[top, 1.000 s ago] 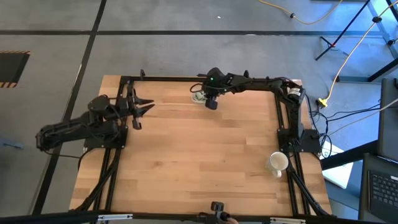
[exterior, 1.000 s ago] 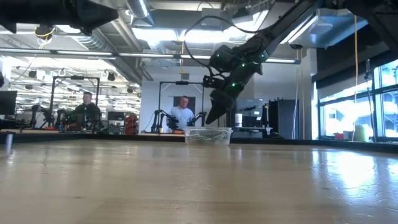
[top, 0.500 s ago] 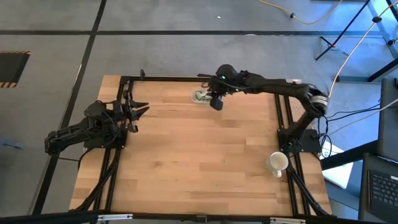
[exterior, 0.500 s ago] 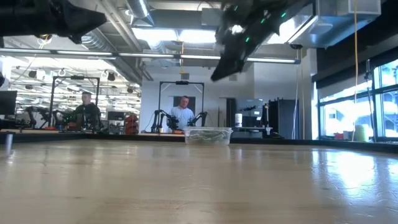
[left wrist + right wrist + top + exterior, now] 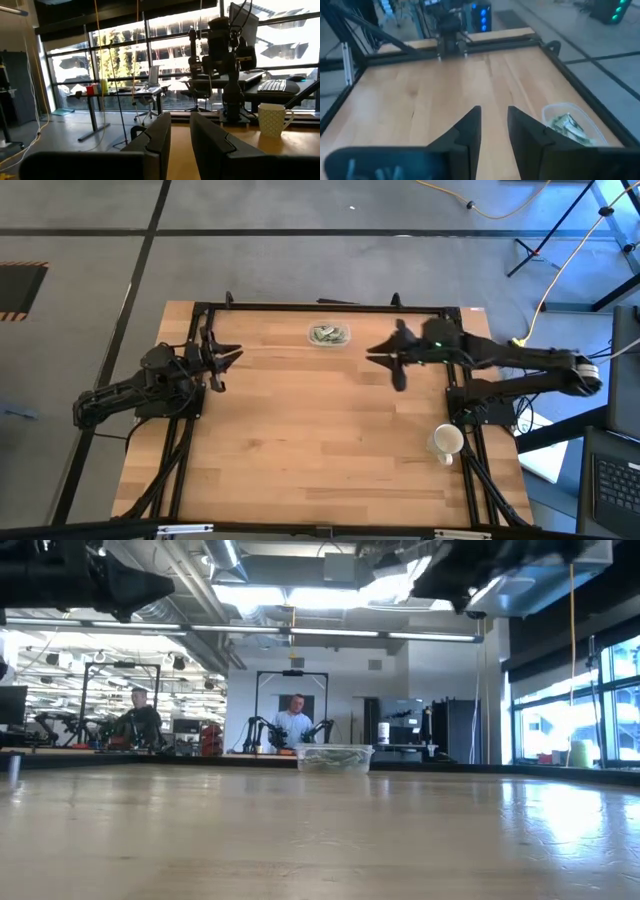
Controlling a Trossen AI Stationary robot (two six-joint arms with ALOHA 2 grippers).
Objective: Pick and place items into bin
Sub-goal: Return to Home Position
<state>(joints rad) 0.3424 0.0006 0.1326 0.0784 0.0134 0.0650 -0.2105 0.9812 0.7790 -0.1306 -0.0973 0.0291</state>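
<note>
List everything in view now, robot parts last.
table: one, light wood, under both arms.
bin: one, clear, far edge of the table, near the middle.
packets: several, pale green and white, inside the bin.
cup: one, white, by the right arm's base.
people: two, in the room behind the table.
left pincer: dark, over the table's left side, empty, slightly open.
right pincer: dark, over the right side, away from the bin, empty, slightly open.

overhead view looks straight down, low view looks level across; both share the bin [image 5: 335, 749].
</note>
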